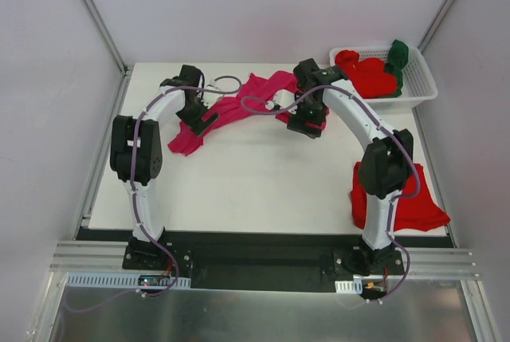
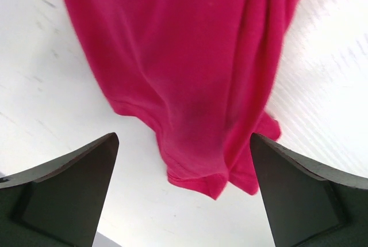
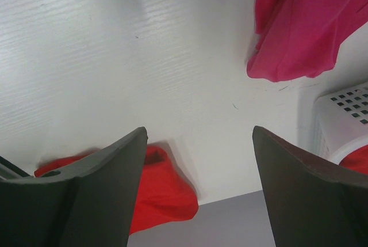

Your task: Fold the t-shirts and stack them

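Pink shirt [image 1: 259, 87] is a rumpled diagonal band at the table's [image 1: 255, 190] 12 o'clock, with one end toward 10 and the other toward 1. It's neither flat nor folded.

Left claw [image 2: 184, 143] is spread wide over the 10 o'clock end. The hem bunch sits right under the gap, nothing pinched. Right claw [image 3: 198, 132] is also spread and empty, with bare table under it. In its wrist view the shirt's other end is up at 1 o'clock, near but not between the fingers.

My read of the step: flatten the pink shirt before any fold.
- Pinch a single layer at a true corner or hem edge, not the bunch. The left end looks doubled over, so a deep grab would likely take two layers.
- Right claw needs to shift toward 1 o'clock to reach cloth.
- Pull the ends apart along the band, then drag toward 6 o'clock, where the table is bare.
- Keep it low so the cloth doesn't swing into the basket.

Red shirt [image 1: 410, 198] lies flattish at 4 o'clock by the near edge, partly hidden by the right arm [image 1: 386, 168]. It's probably the stack base.

Basket [image 1: 422, 87] is at 2 o'clock, at the far right corner. It holds bunched red shirts [image 1: 366, 75], count unclear. A green shirt [image 1: 397, 55] sticks up at its far side.
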You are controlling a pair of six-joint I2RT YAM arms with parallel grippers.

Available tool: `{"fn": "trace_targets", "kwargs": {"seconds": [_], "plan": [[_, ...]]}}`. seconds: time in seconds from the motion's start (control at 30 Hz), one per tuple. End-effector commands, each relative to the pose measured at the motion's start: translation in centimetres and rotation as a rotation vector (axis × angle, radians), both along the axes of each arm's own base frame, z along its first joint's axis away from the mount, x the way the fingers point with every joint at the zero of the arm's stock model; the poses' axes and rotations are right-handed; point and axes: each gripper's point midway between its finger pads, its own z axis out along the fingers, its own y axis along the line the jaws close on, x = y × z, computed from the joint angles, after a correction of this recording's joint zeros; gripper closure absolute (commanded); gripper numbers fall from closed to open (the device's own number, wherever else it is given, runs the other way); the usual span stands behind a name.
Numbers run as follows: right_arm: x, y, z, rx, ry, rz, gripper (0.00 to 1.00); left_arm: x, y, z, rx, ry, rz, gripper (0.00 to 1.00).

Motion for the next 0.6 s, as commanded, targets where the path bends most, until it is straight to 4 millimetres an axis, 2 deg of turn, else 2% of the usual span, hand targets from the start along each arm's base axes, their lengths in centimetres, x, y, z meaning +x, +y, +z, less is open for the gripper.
{"fn": "trace_targets", "kwargs": {"seconds": [0.0, 0.07, 0.1, 0.13, 0.17, 0.2, 0.23, 0.27, 0.4, 0.47, 0.57], "plan": [[0.6, 0.0, -0.7, -0.038, -0.003, -0.005, 0.23, -2.6, -1.0, 1.6, -0.065, 0.078, 0.011, 0.01], [0.9, 0.2, -0.9, -0.036, -0.008, -0.003, 0.24, -3.6, -0.7, 1.0, -0.06, 0.103, 0.009, 0.01], [0.9, 0.3, -1.2, -0.043, -0.008, -0.001, 0.26, -4.0, -0.6, 0.5, -0.05, 0.119, -0.002, 0.06], [1.2, 0.3, -1.3, -0.045, -0.014, -0.006, 0.3, -4.6, -0.2, -0.3, -0.035, 0.143, -0.003, 0.16], [1.3, 0.3, -1.8, -0.055, -0.007, -0.009, 0.31, -4.7, 0.0, -1.1, -0.032, 0.163, -0.003, 0.29], [1.6, 0.3, -1.7, -0.06, -0.017, -0.017, 0.34, -4.8, 0.2, -1.4, -0.032, 0.173, 0.0, 0.76], [1.8, 0.3, -1.9, -0.061, -0.016, -0.028, 0.41, -4.6, 0.3, -1.6, -0.027, 0.174, 0.005, 0.93], [1.8, 0.3, -2.2, -0.064, -0.011, -0.031, 0.42, -4.4, 0.3, -2.2, -0.028, 0.187, 0.009, 1.0], [1.7, 0.2, -3.3, -0.075, 0.013, -0.036, 0.46, -3.5, 0.3, -3.0, -0.034, 0.197, -0.01, 1.0], [1.4, 0.3, -3.9, -0.073, 0.033, -0.035, 0.47, -2.3, 0.3, -2.8, -0.031, 0.174, -0.019, 1.0], [1.3, 0.3, -4.8, -0.083, 0.052, -0.036, 0.48, -0.2, 0.2, -1.2, -0.03, 0.109, -0.032, 1.0]]}}
